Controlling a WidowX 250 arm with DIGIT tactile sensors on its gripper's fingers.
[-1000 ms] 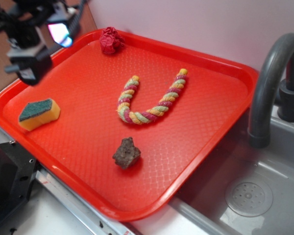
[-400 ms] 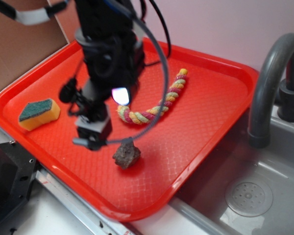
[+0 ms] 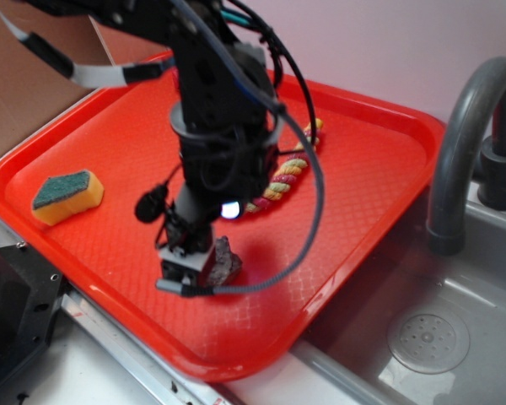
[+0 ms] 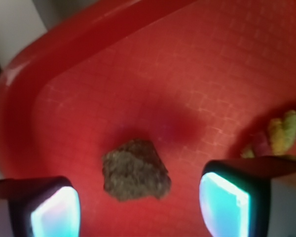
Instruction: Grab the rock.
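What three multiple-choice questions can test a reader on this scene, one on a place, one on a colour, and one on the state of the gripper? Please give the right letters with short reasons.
1. Where does the rock lie?
A. In the sink
B. On the red tray
C. On the sponge

2. What colour is the top of the sponge?
A. Green
B. Blue
C. White

3. How does the gripper stand?
A. Shut on the rope
B. Shut on the rock
C. Open, a finger on each side of the rock

Answers:
1. B: the wrist view shows the rock resting on the tray's patterned floor.
2. A: the exterior view shows a green layer over a yellow body.
3. C: in the wrist view the fingers stand apart from the rock, with red tray visible between.
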